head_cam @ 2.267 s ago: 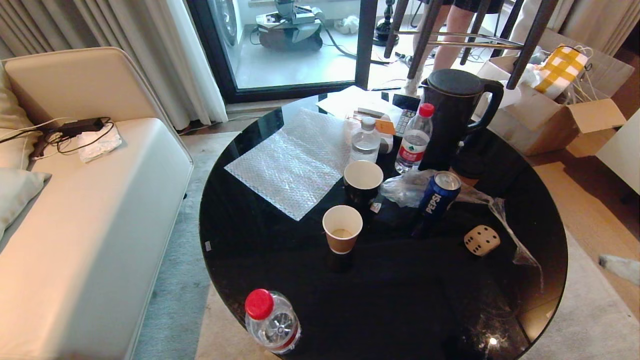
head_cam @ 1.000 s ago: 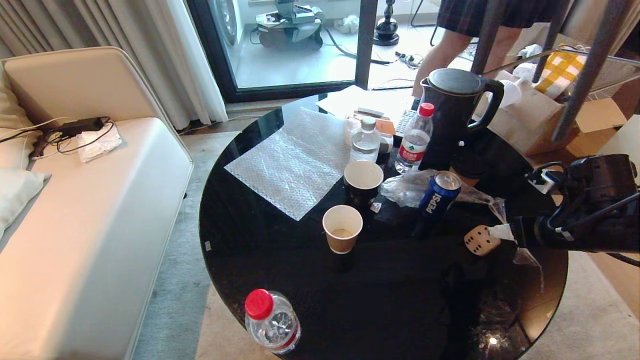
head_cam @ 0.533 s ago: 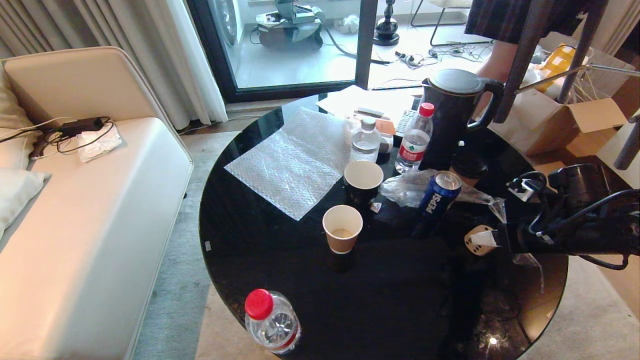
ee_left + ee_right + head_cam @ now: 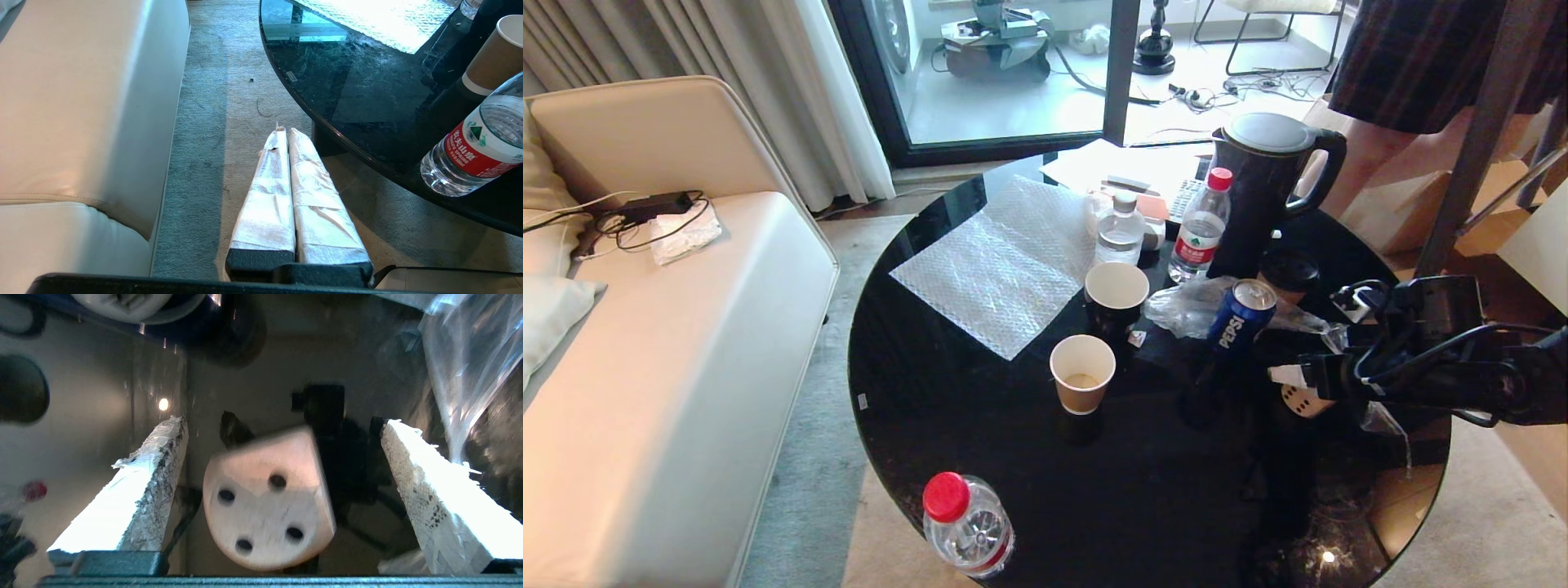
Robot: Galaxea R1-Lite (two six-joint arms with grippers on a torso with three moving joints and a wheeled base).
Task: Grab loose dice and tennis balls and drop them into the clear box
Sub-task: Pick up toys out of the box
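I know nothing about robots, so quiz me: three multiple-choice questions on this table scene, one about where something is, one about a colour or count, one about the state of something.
1. Where is the beige die?
A. Inside a paper cup
B. On the black table, between the right end effector's fingers
C. On the sofa

2. How many red-capped bottles stand on the table?
A. Two
B. Four
C. None

3. How is the left end effector?
A. Holding a bottle
B. Wide open above the table
C. Shut, empty, low beside the table

Answers:
1. B: the right wrist view shows the die on the dark top with a gap to each finger.
2. A: one red-capped bottle at the near edge, another by the black kettle.
3. C: its two fingers lie pressed together above the carpet.
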